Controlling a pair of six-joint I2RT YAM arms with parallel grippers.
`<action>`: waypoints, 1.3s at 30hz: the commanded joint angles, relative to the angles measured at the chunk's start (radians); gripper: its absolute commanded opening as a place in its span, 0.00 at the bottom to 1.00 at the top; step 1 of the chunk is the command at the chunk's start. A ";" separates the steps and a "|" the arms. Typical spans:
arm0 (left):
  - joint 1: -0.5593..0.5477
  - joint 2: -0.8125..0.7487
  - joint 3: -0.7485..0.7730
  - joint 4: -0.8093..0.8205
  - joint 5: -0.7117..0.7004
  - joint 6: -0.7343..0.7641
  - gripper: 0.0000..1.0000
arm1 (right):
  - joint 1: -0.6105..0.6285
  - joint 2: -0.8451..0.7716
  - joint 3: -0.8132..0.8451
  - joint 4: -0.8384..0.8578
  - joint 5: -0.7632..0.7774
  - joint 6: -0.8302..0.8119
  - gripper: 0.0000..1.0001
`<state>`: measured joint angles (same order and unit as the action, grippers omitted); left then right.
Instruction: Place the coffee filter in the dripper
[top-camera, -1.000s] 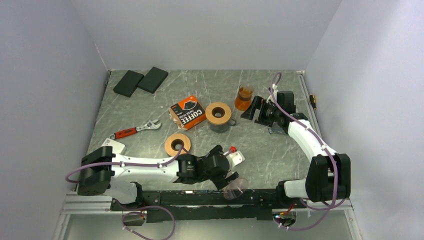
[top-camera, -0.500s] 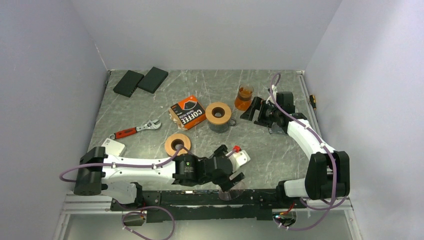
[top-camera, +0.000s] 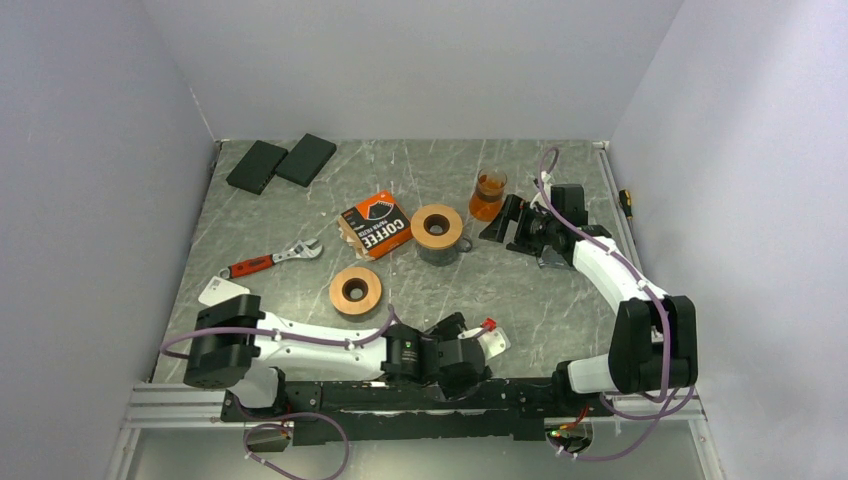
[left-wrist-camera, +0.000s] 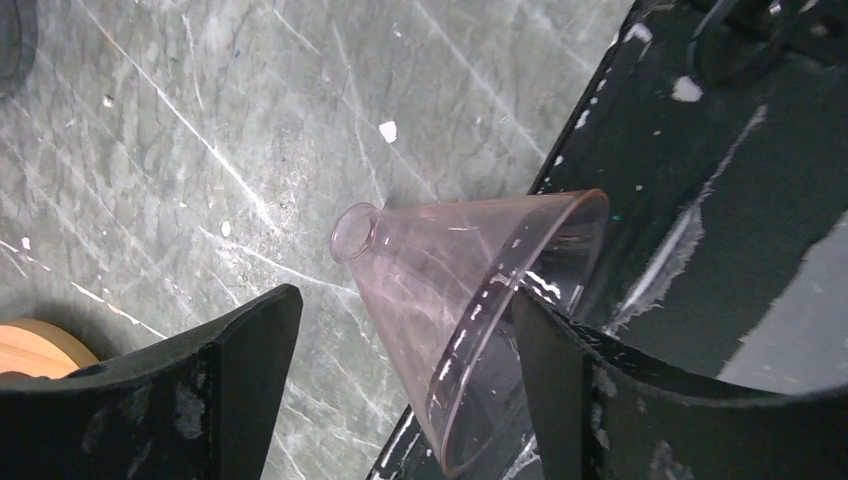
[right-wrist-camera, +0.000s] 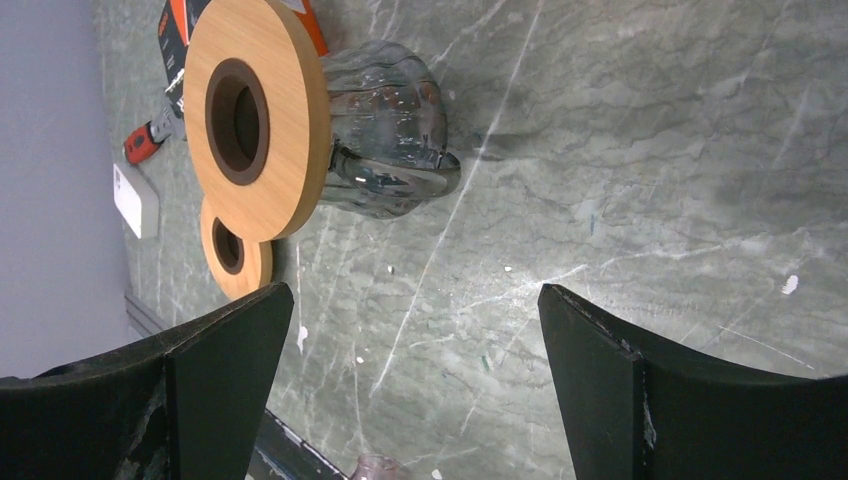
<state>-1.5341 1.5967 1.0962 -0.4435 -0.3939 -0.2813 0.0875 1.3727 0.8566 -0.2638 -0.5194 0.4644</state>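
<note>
Left tool (left-wrist-camera: 402, 298) straddles the tipped dripper (left-wrist-camera: 470, 270) at the near edge; filter not yet handled.

The clear cone dripper lies on its side, narrow neck on the surface (left-wrist-camera: 200, 120) and wide rim over the black rail (left-wrist-camera: 720, 180). The left tool's jaws are spread. One finger is at the rim, the other is apart from the cone, and nothing is clamped. The coffee filter pack (top-camera: 376, 224) lies mid-surface, well apart from the dripper. The right tool (right-wrist-camera: 412, 290) gapes wide and empty near the glass mug (right-wrist-camera: 385, 130). My judgement: centre the cone between the fingers and grip gently across the wall below the rim. Thin plastic may flex or squirt off the edge. Lift it upright before fetching a filter.
</note>
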 joint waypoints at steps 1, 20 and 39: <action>-0.011 0.062 0.035 -0.032 -0.059 -0.030 0.80 | -0.005 0.017 0.004 0.048 -0.044 0.001 0.99; 0.034 0.078 0.120 -0.078 -0.071 -0.051 0.28 | -0.006 0.065 0.031 0.037 -0.064 0.001 0.98; 0.354 -0.010 0.183 -0.005 0.347 -0.135 0.00 | -0.006 -0.077 0.080 -0.052 0.014 -0.028 0.97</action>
<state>-1.2419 1.6508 1.2148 -0.5137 -0.2028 -0.3672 0.0856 1.3693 0.8795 -0.3054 -0.5442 0.4599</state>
